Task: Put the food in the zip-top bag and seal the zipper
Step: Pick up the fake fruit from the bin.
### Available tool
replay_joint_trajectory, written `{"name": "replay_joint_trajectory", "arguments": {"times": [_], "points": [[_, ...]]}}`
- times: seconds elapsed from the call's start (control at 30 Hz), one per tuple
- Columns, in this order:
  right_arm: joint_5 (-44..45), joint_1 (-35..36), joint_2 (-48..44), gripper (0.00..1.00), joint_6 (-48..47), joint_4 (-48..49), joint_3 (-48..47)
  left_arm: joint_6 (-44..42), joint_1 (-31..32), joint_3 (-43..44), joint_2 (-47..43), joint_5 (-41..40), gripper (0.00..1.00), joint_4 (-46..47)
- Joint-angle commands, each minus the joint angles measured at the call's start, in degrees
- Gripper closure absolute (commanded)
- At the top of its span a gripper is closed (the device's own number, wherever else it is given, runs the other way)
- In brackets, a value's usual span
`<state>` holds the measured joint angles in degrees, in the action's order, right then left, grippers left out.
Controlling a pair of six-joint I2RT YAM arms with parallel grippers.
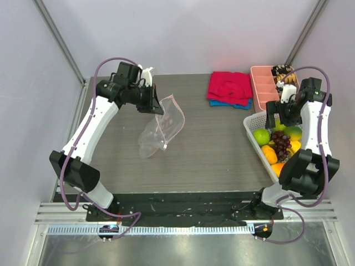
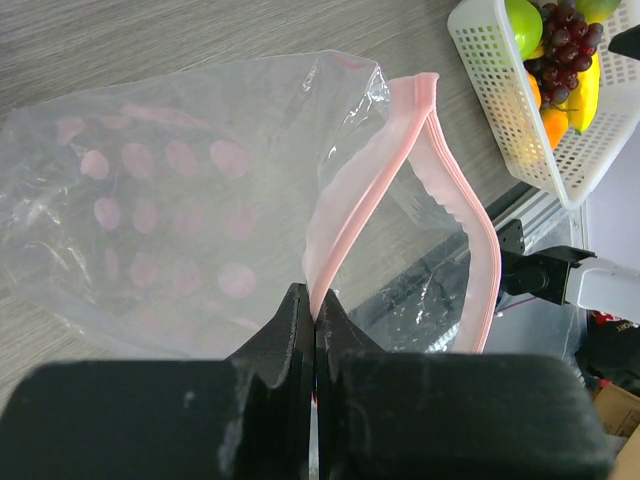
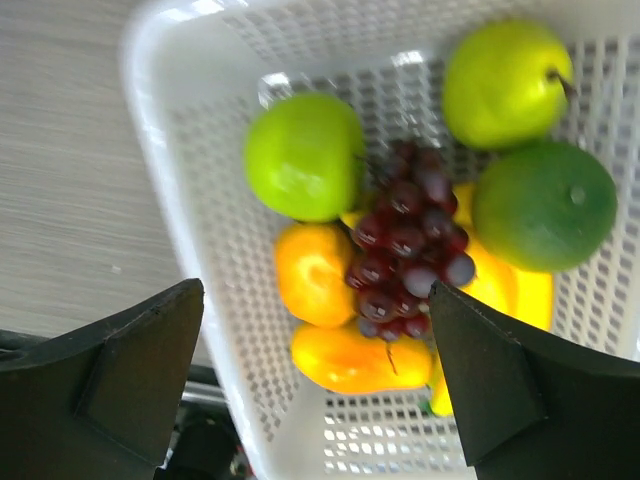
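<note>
A: Where is the bag [image 1: 161, 130] now?
B: It is over the left half of the table [image 1: 211, 160]. The left gripper [image 2: 315, 312] holds it up by one end, and the other end hangs above the table top.
A: How does that gripper hold it?
B: Its fingers are pressed together on the zipper [image 2: 365, 205], on one of the two pink strips. The other strip bows away from it, so the mouth stands open.
A: And the fruit [image 1: 260, 136]?
B: All that I see lies in the basket [image 3: 170, 150] at the right edge of the table, well apart from the bag. The grapes [image 3: 405, 250] are in the middle, on top of the bananas [image 3: 515, 290]. Three green fruits [image 3: 303, 155] lie around them, and an orange [image 3: 312, 272] touches the bunch.
A: What does the right gripper [image 3: 315, 300] do?
B: It hangs over the basket with its fingers spread wide, holding nothing. The grapes are right under the gap.
A: Anything else?
B: A red cloth [image 1: 229, 86] and a pink tray [image 1: 262, 83] lie at the far side.
</note>
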<state>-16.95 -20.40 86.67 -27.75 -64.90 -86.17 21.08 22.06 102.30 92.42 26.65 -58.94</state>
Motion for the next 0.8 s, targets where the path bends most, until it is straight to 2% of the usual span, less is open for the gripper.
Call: {"name": "replay_joint_trajectory", "arguments": {"times": [0.0, 0.23, 0.47, 0.57, 0.77], "points": [[11.1, -1.1, 0.9, 0.0, -2.8, -3.5, -1.2, 0.4, 0.2, 1.2, -0.6, 1.4, 1.0, 1.9], [19.9, -1.2, 5.8, 0.0, -5.1, 0.2, 0.4, 0.1, 0.2, 0.3, -1.3, 1.6, 1.0, 1.7], [18.0, -1.3, 14.1, 0.01, -6.4, -1.1, -5.4, 0.0, 0.2, -0.1, -1.5, 1.2, 1.0, 2.1], [17.7, -1.3, 16.1, 0.04, -6.4, -2.3, -7.1, 0.1, 0.2, -0.4, -1.5, 0.9, 1.0, 2.2], [15.5, -0.1, 17.1, 0.17, -6.1, -2.1, -4.3, 0.0, 0.2, -0.6, -1.5, 0.5, 1.0, 2.2]]}}
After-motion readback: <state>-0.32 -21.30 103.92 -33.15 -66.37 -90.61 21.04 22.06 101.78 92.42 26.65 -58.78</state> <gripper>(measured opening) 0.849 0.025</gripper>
